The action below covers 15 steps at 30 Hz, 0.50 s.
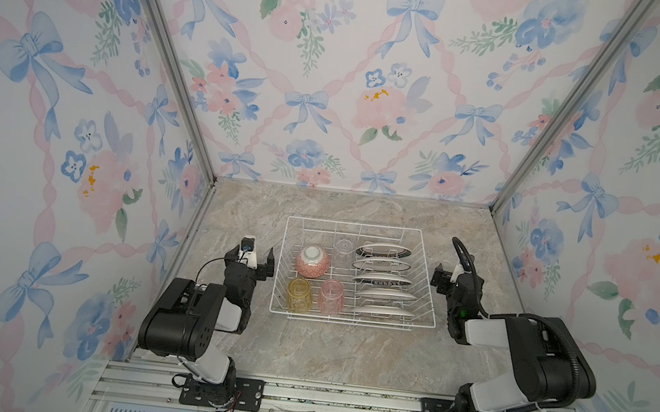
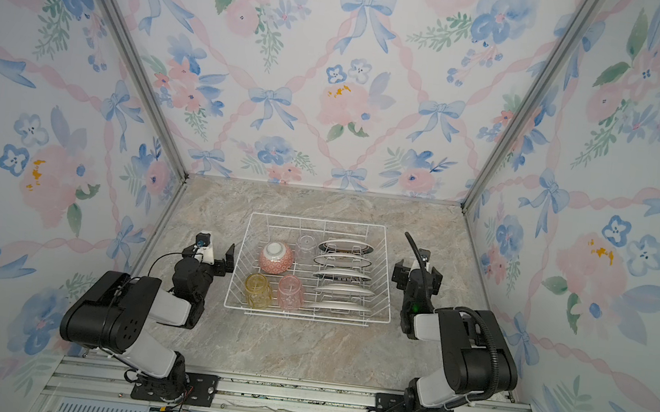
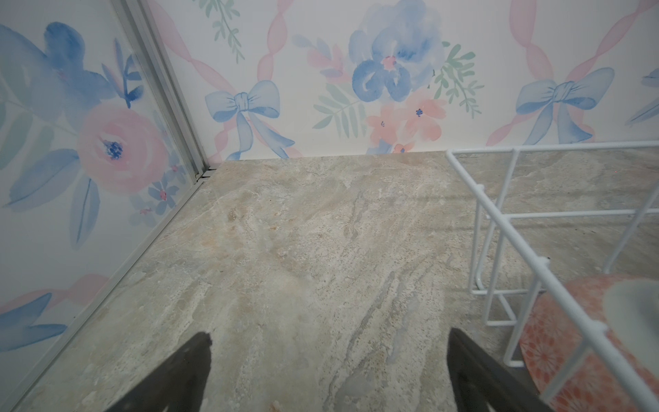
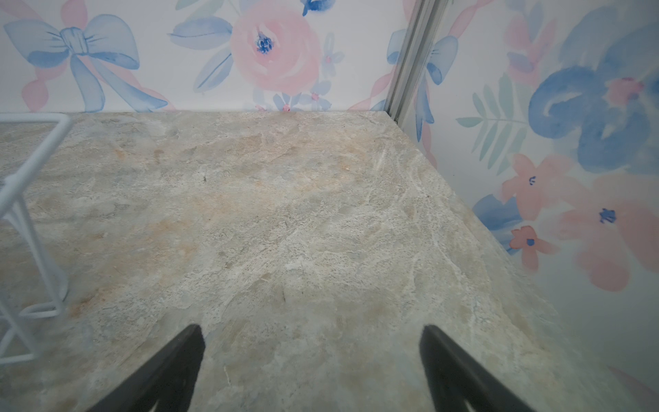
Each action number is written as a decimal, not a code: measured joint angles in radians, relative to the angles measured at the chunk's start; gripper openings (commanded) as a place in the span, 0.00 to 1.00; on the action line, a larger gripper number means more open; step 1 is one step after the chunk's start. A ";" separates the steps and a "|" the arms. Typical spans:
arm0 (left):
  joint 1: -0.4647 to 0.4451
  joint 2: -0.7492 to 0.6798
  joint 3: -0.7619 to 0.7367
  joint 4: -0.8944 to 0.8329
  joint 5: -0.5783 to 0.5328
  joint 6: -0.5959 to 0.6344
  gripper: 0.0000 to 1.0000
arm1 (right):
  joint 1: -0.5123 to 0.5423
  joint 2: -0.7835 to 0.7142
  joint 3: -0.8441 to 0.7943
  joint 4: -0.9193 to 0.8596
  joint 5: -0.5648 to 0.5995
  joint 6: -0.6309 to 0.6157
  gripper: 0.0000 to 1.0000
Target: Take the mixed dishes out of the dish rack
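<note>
Task stage: unloading not begun, by my reading; every dish sits inside the dish rack (image 1: 355,223).
Rack position: middle of the table (image 1: 346,355), between the two arms, in both top views.
Plates: five plates (image 1: 382,279) stand on edge in the prong row along the rack's right side, one behind another.
Bowl: pink-patterned bowl (image 1: 312,261) in the rack's left half, toward the back. A pale foot ring faces up, so it looks mouth-down.
Tumblers: clear tumbler (image 1: 343,250) at the back, between the bowl and the farthest plate. Yellow tumbler (image 1: 299,294) and pink tumbler (image 1: 331,296) stand side by side at the front left.
Done: nothing; no dish lies on the table outside the rack.
Left to do: all nine pieces, namely five plates, one bowl and three tumblers.
Left gripper (image 3: 330,339): jaws spread wide, nothing between them. It is over bare table just outside the rack's left wall. Its wrist view shows the bowl behind the wire, close to one of the fingers (image 3: 474,364); no contact visible.
Right gripper (image 4: 312,328): jaws spread wide and empty. It is over bare table outside the rack's right wall, apart from it. Only a corner of rack wire shows in its wrist view.
Judgement: the left arm is nearest the bowl and tumblers, the right arm nearest the plates.
</note>
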 measured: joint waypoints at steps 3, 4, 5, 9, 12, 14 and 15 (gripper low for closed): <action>0.000 0.000 0.000 0.000 0.001 0.000 0.98 | 0.000 0.000 0.000 0.000 0.000 0.000 0.97; 0.000 0.000 0.000 0.000 0.001 0.000 0.98 | 0.000 0.000 0.000 0.000 0.000 0.000 0.97; 0.000 0.000 0.000 0.000 0.001 0.000 0.98 | 0.000 0.000 0.000 0.000 0.000 0.000 0.97; 0.000 0.000 0.000 0.000 0.001 0.000 0.98 | 0.000 0.000 0.000 0.000 0.000 0.000 0.97; 0.000 0.000 0.000 0.000 0.001 0.000 0.95 | 0.000 0.000 0.000 0.000 0.000 0.000 0.97; 0.000 0.000 0.000 0.000 0.003 0.000 0.93 | 0.000 0.000 0.000 0.000 0.000 0.000 0.97; 0.000 0.000 0.000 0.000 0.003 0.000 0.93 | 0.000 0.000 0.000 0.000 0.000 0.000 0.97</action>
